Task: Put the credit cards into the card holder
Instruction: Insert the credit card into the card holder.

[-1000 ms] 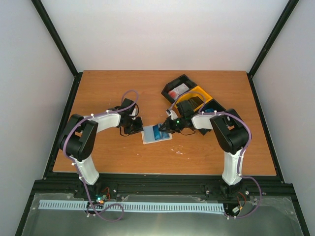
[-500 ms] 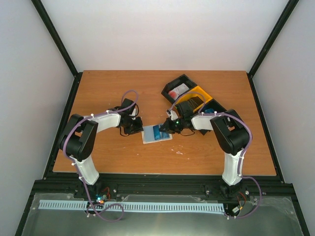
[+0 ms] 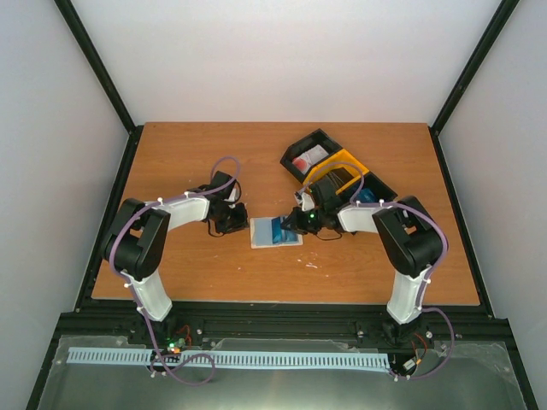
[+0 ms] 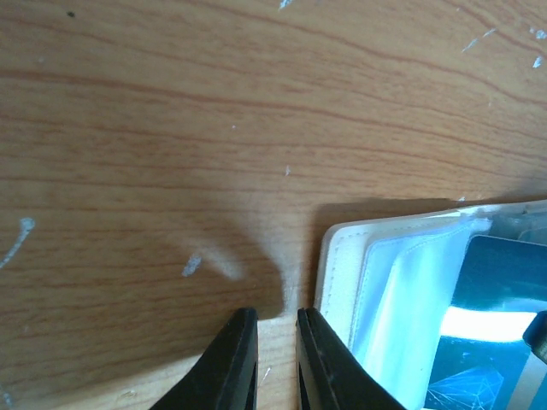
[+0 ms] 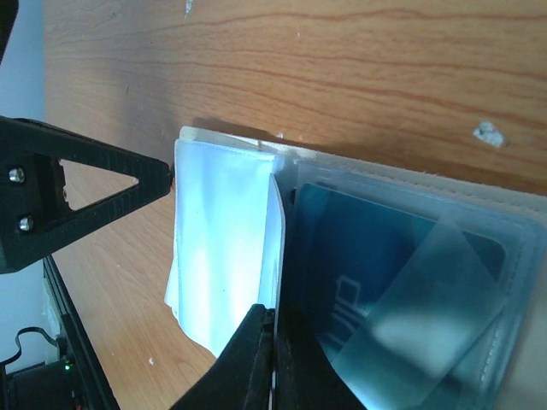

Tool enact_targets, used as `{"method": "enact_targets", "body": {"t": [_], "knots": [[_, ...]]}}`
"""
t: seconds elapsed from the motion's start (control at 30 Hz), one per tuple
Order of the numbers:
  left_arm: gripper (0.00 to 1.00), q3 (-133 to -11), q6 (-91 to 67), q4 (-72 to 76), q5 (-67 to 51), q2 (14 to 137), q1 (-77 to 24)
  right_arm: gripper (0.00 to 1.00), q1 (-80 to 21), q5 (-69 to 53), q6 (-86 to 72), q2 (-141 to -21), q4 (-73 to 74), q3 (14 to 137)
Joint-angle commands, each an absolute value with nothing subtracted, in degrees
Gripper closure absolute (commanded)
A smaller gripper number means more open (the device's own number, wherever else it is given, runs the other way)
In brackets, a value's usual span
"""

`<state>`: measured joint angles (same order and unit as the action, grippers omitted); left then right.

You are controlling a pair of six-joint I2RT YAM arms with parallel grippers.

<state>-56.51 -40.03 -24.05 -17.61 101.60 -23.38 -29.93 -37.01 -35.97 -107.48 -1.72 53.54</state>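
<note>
The card holder [image 3: 275,231] lies open on the desk [image 3: 359,273], one blue credit card [image 5: 367,256] sleeved inside; others likely remain. The right end effector [image 5: 272,329] pinches its clear leaf [image 5: 224,231]; the left end effector [image 4: 275,329], slightly open and empty, sits beside its edge.

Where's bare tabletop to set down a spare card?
Free: far-left table corner behind the left arm; near strip between card holder and front edge. Crowded: centre, left gripper and right gripper flanking the holder; bins at far right.
</note>
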Motion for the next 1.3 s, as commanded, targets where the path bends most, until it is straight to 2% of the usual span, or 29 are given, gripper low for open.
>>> {"method": "enact_targets", "body": {"t": [0.0, 0.33, 0.57, 0.8, 0.97, 1.27], "knots": [[0.85, -54.1, -39.9, -27.3, -18.3, 102.3, -24.2, 0.97, -30.1, -35.0, -36.0, -104.1, -3.8, 50.5], [0.74, -50.9, -38.1, -19.6, -24.9, 97.7, -24.2, 0.97, -30.1, -34.4, -37.7, -102.5, -5.5, 48.6], [0.71, -48.7, -37.6, -15.6, -28.2, 95.8, -24.3, 0.97, -30.0, -33.9, -38.6, -102.2, -6.6, 47.3], [0.72, -48.9, -38.0, -15.4, -28.4, 96.5, -24.6, 0.97, -29.7, -34.5, -38.5, -104.3, -4.4, 48.5], [0.78, -50.7, -37.9, -17.8, -27.2, 99.0, -24.9, 0.97, -29.7, -36.7, -37.9, -107.4, -2.4, 50.0], [0.84, -52.0, -37.9, -20.0, -25.1, 101.5, -25.0, 0.97, -30.1, -40.0, -37.7, -111.5, -2.8, 52.3]]}}
